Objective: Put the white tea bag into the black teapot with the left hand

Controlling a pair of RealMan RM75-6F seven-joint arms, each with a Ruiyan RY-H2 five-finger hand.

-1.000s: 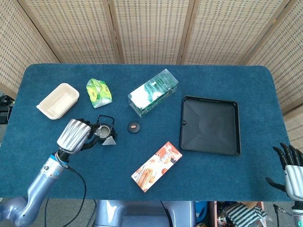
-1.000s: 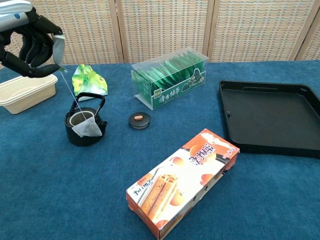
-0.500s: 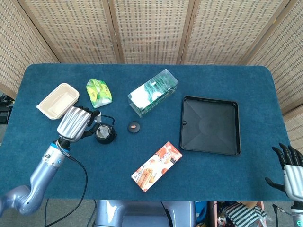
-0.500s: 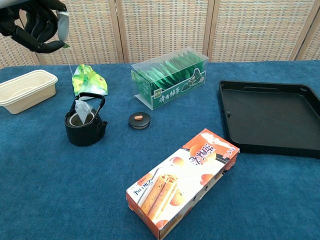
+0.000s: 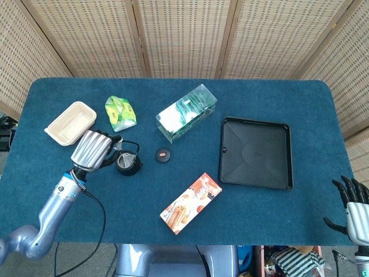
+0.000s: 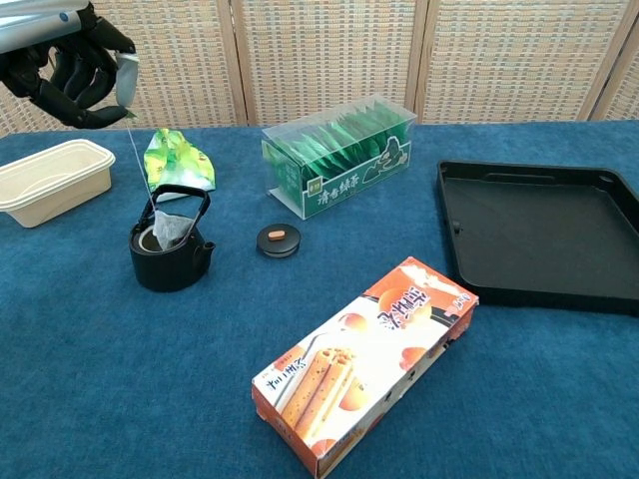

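The black teapot (image 6: 170, 257) stands open on the blue table, left of centre; in the head view the teapot (image 5: 127, 164) sits just right of my left hand (image 5: 91, 151). High above the pot, my left hand (image 6: 70, 72) pinches the tea bag's paper tag (image 6: 126, 78). A thin string runs down from the tag to the white tea bag (image 6: 171, 229), which hangs partly inside the teapot's mouth, under its raised handle. My right hand (image 5: 353, 209) hangs off the table's front right corner, fingers spread and holding nothing.
The teapot's small lid (image 6: 279, 239) lies right of the pot. A green packet (image 6: 176, 162) and beige container (image 6: 52, 181) sit behind it. A clear box of green tea (image 6: 339, 153), a snack box (image 6: 365, 360) and a black tray (image 6: 539, 232) fill the middle and right.
The tea bag hung against the pot's outer front; my left hand rose and lifted it over the rim, then came down a little, lowering the bag into the mouth.
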